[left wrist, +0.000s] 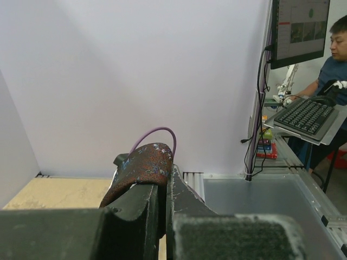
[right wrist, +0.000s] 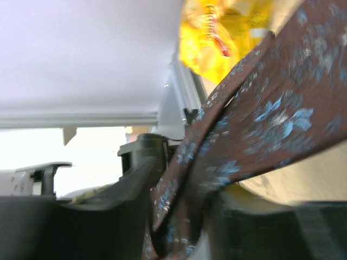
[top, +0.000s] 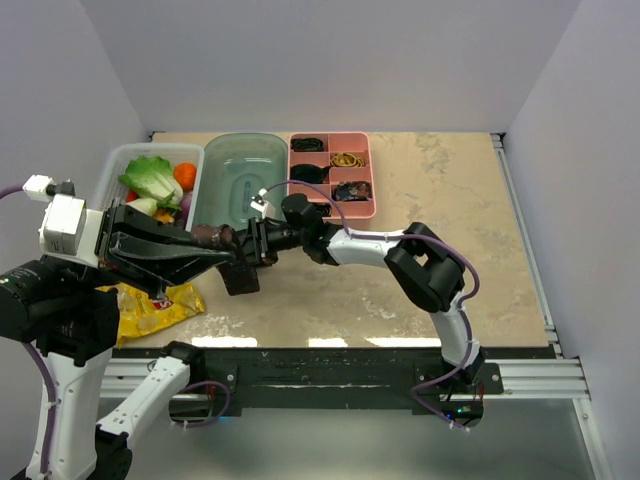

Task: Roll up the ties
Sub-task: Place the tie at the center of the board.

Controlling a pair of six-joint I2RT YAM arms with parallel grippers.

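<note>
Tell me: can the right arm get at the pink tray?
Probably yes: the pink tray lies just beyond its wrist, nothing between, but the right pincer is closing on the brown tie.

A beige, marbled table (top: 450, 230) fills the middle of the top view, with most of its right half bare. Along its far edge, at upper left, three containers stand side by side: a clear bin (top: 118, 165) of vegetables, a see-through teal tub (top: 245, 140), and a pink divided tray (top: 330, 137) with small black and yellow items. A yellow snack bag (top: 150, 310) lies at lower left. Left of centre, the dark end of a tie (top: 240, 278) reaches the tabletop.
</note>
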